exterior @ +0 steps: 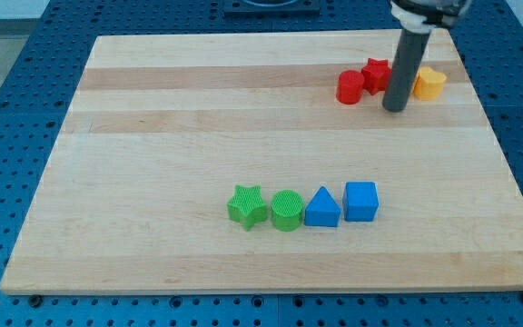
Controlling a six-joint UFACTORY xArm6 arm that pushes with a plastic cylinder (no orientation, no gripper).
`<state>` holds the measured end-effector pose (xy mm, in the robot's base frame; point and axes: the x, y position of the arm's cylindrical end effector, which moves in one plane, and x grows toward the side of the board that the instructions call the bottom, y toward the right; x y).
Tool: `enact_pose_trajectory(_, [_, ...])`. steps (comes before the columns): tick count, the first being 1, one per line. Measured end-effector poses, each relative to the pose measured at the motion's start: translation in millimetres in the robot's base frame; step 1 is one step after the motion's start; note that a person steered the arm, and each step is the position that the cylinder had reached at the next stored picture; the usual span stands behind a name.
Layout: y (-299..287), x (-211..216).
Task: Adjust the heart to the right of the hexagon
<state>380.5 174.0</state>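
Observation:
My tip (395,108) rests on the board at the view's upper right. A yellow block (431,83) lies just to the right of the rod, partly hidden behind it; I cannot tell whether it is a heart or a hexagon. A red star (376,73) lies just left of the rod, touching or nearly touching it. A red cylinder (350,87) sits left of the star, against it. The tip is below and between the red star and the yellow block. Anything directly behind the rod is hidden.
A row of blocks sits at the board's lower middle: a green star (247,205), a green cylinder (286,211), a blue triangle (322,208) and a blue cube (360,201). The wooden board's right edge (493,136) is close to the yellow block.

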Motion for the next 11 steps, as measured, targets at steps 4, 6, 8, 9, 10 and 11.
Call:
enact_pose_trajectory(4, [63.1, -4.7])
enact_pose_trajectory(6, [64.5, -18.9])
enact_pose_trajectory(8, [64.5, -19.5])
enact_pose_trajectory(9, [64.5, -19.5])
enact_pose_trajectory(10, [64.5, -19.5])
enact_pose_trajectory(11, [64.5, -19.3])
